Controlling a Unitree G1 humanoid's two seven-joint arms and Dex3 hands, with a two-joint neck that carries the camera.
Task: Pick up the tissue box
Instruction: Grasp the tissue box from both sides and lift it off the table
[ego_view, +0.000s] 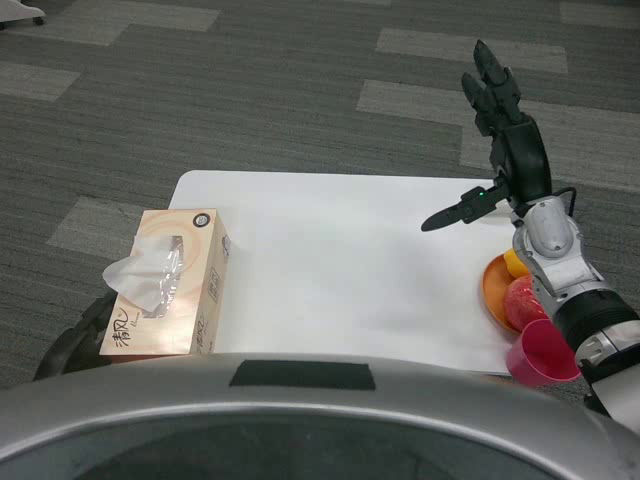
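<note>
Left hand against tissue box at table edge, grip hidden; right hand spread, idle, raised clear.

My white table stands on grey carpet. The tissue box lies flat at its left edge (a tissue sticking up), and an orange plate of fruit sits near the right edge beside a pink cup.
</note>
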